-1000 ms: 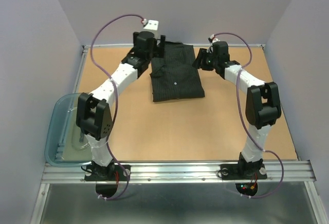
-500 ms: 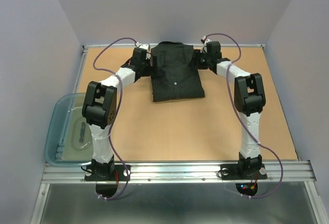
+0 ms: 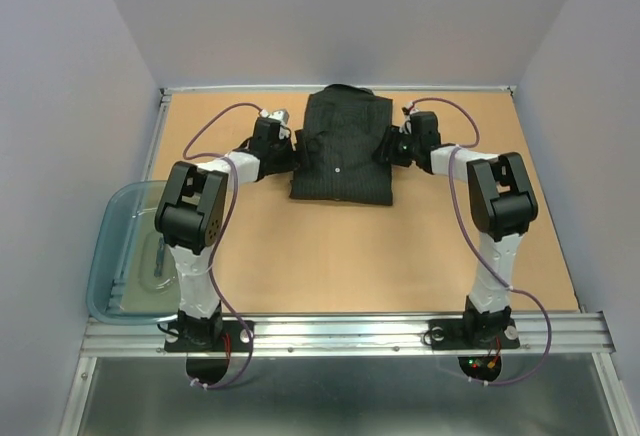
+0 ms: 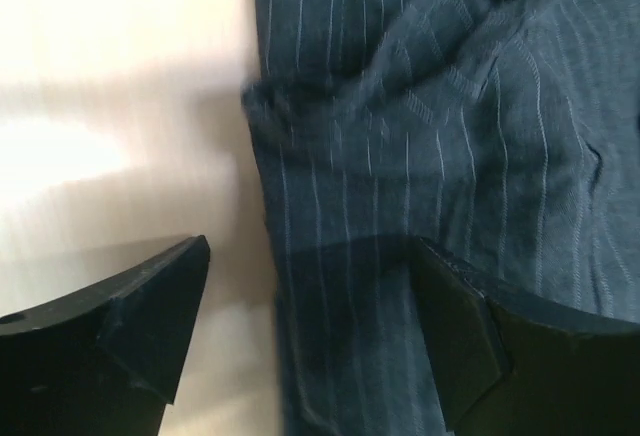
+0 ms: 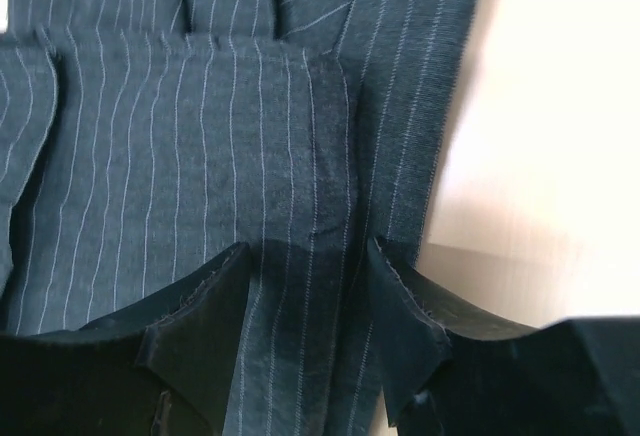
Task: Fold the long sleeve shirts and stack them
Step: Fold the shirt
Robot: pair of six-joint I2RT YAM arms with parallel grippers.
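Both wrist views crop the shirt (image 4: 450, 156) at their edges; what lies in the tub (image 3: 112, 218) is too small to identify.

The shirt (image 3: 340, 146) is seen in black, crossed by thin pale pinstripes and dotted with a small white button. The table (image 3: 330, 246) is coloured tan. The tub (image 3: 97, 256) is tinted translucent blue-grey. The left arm (image 3: 240, 164) and right arm (image 3: 452, 159) are covered in white between black joints, and their cables (image 3: 236, 107) are sheathed in purple.

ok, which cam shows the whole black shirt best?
Top external: the whole folded shirt is in frame, with its outline and a white button visible. The left wrist view shows only a wrinkled stretch of the edge on that side, up close. The right wrist view shows only the opposite edge's layered folds.
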